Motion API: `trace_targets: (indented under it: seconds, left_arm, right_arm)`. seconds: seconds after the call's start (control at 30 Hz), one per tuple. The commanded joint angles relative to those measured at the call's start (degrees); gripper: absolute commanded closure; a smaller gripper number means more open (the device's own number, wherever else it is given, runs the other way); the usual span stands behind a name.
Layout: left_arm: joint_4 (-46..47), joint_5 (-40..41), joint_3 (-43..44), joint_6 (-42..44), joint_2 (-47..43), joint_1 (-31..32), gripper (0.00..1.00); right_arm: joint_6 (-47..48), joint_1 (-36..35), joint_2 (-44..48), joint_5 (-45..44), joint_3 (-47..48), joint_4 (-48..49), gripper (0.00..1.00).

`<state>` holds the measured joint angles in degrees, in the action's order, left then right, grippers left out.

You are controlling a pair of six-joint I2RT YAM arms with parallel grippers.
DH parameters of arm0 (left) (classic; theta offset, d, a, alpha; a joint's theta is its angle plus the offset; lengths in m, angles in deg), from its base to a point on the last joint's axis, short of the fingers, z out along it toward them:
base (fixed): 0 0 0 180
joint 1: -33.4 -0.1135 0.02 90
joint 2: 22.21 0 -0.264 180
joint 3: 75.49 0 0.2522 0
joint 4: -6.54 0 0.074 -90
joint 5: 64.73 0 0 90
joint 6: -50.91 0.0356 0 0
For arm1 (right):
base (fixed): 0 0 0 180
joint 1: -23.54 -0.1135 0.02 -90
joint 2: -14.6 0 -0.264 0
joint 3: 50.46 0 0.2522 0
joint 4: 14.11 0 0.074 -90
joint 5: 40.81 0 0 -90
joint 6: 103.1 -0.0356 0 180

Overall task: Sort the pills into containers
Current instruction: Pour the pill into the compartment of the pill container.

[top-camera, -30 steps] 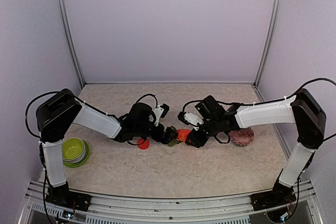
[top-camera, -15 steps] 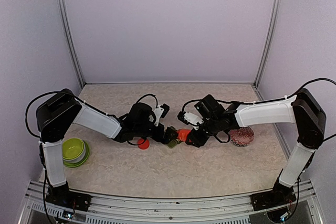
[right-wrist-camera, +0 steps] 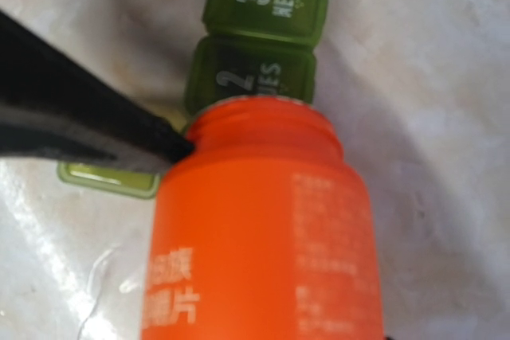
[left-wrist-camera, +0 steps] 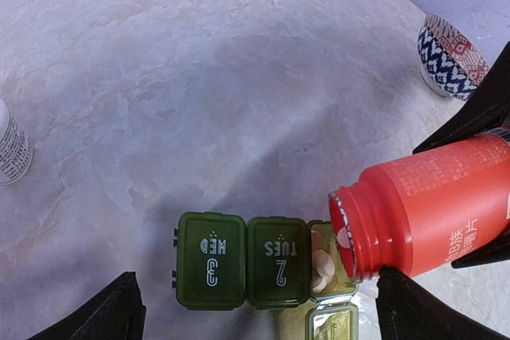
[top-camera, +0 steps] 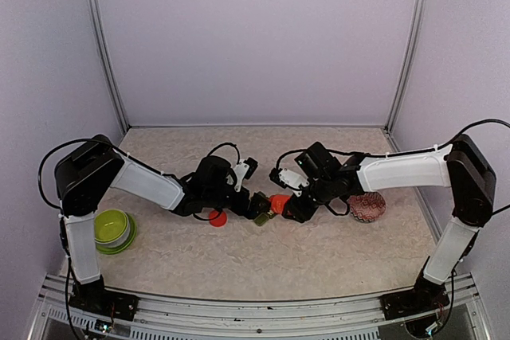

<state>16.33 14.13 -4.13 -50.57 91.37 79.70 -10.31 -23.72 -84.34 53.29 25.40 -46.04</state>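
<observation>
The dark green strip of containers (left-wrist-camera: pixel 245 260) lies on the table between my left gripper's fingers (left-wrist-camera: pixel 107 316). Its lids marked 3 WED and 2 TUES are shut. The third compartment is open, its lid (left-wrist-camera: pixel 331 322) folded back, with pale round pills (left-wrist-camera: pixel 322 264) inside. My right gripper (top-camera: pixel 290 206) is shut on a red bottle (left-wrist-camera: pixel 426 212), tilted with its open mouth over that compartment; a white pill (left-wrist-camera: pixel 343 237) shows in the mouth. The bottle fills the right wrist view (right-wrist-camera: pixel 255 236) above the strip (right-wrist-camera: pixel 263 37). My left gripper (left-wrist-camera: pixel 263 320) is open astride the strip without touching it.
A red cap (top-camera: pixel 217 218) lies by the left arm. A lime-green bowl (top-camera: pixel 113 230) sits at the front left. A patterned bowl (top-camera: pixel 366 207) stands in front of the right arm and also shows in the left wrist view (left-wrist-camera: pixel 450 53). A white bottle (left-wrist-camera: pixel 11 149) shows at that view's left edge.
</observation>
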Motion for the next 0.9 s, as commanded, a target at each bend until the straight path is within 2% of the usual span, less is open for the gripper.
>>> trace_targets:
  seconds: [0.0,0.87]
  left_arm:
    - [1.85,-1.79,0.75,0.39,0.68,0.93,0.01]
    - [4.75,-1.66,-1.50,0.49,-1.36,0.91,0.01]
  right_arm:
    - [1.12,-2.60,2.95,5.23,3.60,6.68,1.00]
    - [-0.06,-2.69,4.56,7.16,-3.69,15.10,1.00]
